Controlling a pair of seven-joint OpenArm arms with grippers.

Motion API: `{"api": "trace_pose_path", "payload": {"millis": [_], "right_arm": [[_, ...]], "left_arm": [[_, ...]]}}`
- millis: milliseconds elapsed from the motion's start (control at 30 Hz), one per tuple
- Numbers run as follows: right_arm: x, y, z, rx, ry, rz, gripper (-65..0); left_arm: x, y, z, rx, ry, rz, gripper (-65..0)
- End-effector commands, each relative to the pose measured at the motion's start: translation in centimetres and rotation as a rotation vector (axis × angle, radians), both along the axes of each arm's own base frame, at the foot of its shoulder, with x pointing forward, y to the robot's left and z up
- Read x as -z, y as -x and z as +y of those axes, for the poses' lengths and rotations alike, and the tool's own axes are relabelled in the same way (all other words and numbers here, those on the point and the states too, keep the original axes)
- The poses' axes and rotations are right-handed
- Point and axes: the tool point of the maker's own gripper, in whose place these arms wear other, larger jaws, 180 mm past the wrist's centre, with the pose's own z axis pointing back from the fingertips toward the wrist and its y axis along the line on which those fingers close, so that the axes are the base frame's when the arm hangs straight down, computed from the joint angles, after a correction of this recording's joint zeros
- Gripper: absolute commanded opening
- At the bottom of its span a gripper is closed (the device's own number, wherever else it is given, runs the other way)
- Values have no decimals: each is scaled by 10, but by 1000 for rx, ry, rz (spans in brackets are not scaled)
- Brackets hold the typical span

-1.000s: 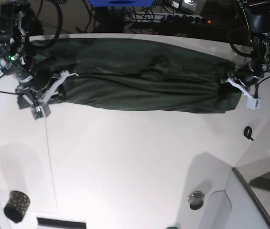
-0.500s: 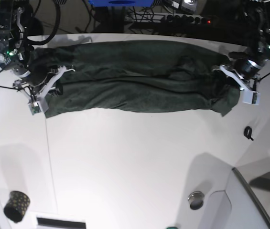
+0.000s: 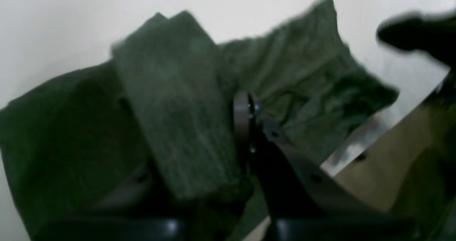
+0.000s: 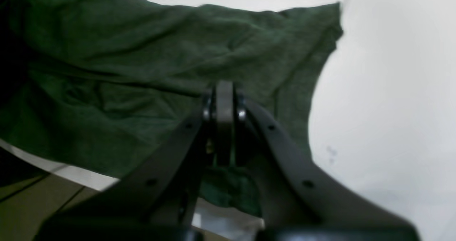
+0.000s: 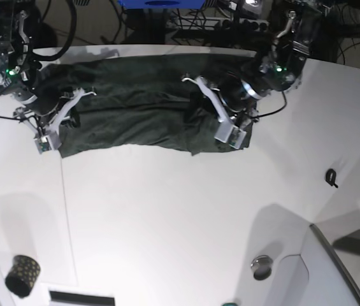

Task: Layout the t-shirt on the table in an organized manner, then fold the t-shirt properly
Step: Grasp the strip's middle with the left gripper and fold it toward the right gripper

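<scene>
1. The t-shirt (image 5: 135, 108) lies on the table (image 5: 180, 210) along the far edge, as a long dark green band with wrinkles across its middle.
2. The left gripper (image 5: 221, 124) is at the band's right end in the base view (the rig places the left arm on that side). Its jaws are pressed together on a fold of the t-shirt.
3. In the left wrist view, the left gripper (image 3: 245, 123) pinches the t-shirt (image 3: 171, 127). A flap of fabric stands up just left of the jaws, with more bunched cloth to the right. The picture is blurred, so finer detail cannot be told.
4. The right gripper (image 5: 55, 124) is at the band's left end in the base view, jaws closed on the t-shirt's edge.
5. In the right wrist view, the right gripper (image 4: 222, 105) has its fingertips together, with green cloth caught below them. The t-shirt (image 4: 142, 55) spreads beyond the jaws, and bare table (image 4: 392, 91) shows to the right.
6. The band's right end is bunched under the left gripper, nearer the table's middle than its right edge.
7. Other items on the table, all well apart from the t-shirt:
   - a black dotted cup (image 5: 21, 275) near the front left corner;
   - a small black clip (image 5: 331, 177) at the right;
   - a round metal disc (image 5: 262, 266) near the front right.
</scene>
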Motion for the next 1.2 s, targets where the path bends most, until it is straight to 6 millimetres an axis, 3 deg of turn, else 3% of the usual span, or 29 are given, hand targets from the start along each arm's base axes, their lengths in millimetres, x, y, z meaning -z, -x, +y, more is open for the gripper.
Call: {"api": "trace_pose_path", "payload": {"millis": [0, 200, 333, 700, 967, 1167], "right_arm": [[-10, -8, 0, -3, -9, -44, -642], [-10, -8, -1, -1, -7, -45, -642], [-10, -9, -1, -1, -8, -47, -642], [-11, -9, -1, -1, -8, -48, -642], [-11, -9, -1, -2, -7, -47, -642], [-13, -13, -1, -2, -7, -56, -642]], "left_arm": [[-4, -4, -8, 14, 4, -26, -650], [25, 15, -38, 112, -55, 23, -650], [29, 22, -46, 144, -65, 28, -650], [13, 1, -62, 135, -30, -18, -650], [26, 4, -64, 130, -34, 20, -650], [23, -3, -65, 131, -35, 6, -650]]}}
